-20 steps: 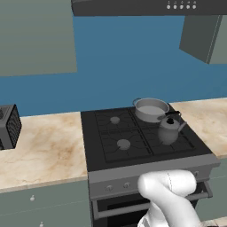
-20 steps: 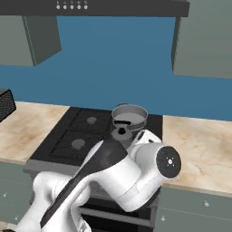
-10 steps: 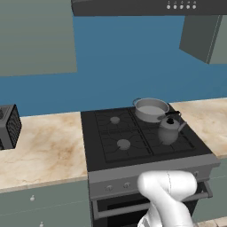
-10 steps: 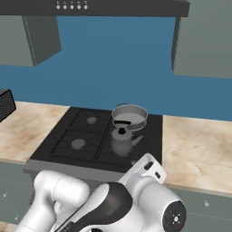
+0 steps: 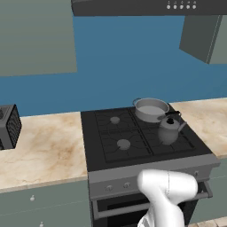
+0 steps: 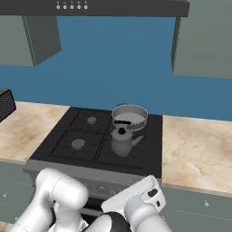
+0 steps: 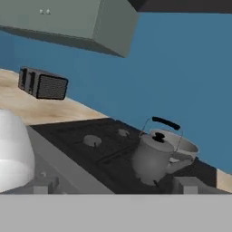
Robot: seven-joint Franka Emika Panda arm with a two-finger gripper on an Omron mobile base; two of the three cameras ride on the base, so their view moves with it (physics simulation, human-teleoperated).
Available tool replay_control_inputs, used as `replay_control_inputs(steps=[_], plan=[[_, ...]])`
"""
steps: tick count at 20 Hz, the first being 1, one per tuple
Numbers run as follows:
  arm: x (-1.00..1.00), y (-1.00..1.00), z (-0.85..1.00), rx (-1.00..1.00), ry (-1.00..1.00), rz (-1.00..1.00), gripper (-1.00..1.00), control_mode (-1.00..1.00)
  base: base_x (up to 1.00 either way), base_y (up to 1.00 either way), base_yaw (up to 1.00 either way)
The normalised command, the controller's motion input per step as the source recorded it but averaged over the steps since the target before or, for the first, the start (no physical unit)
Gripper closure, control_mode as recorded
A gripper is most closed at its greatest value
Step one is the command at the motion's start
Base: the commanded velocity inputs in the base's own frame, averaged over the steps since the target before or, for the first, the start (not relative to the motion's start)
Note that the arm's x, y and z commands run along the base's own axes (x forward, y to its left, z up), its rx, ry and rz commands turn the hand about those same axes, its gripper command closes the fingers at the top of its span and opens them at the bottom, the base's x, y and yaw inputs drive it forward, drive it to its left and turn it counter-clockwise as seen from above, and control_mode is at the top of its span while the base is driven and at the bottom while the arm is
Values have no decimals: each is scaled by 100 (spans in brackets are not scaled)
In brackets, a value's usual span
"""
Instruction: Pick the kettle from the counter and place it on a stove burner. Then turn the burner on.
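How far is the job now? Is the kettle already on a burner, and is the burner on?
Done, it seems: the kettle stands on the stove's front right burner, in front of the silver pot. In hand: nothing; the gripper, low before the stove, is open. Left: turning the burner on with a knob. No flame shows.

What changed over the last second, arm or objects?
Only the arm: it folded down in front of the stove, clearing the right base view of the kettle. Nothing was taken hold of or let go. Kettle stays on the front right burner, silver pot behind it, toaster on the counter.
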Motion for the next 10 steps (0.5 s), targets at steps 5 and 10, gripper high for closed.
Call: replay_control_inputs(steps=[5, 10], plan=[[-8, 0, -45, 23, 0, -13, -100, -100, 0, 0, 0], [-1, 0, -44, 21, -1, -14, -100, -100, 0, 0, 0]])
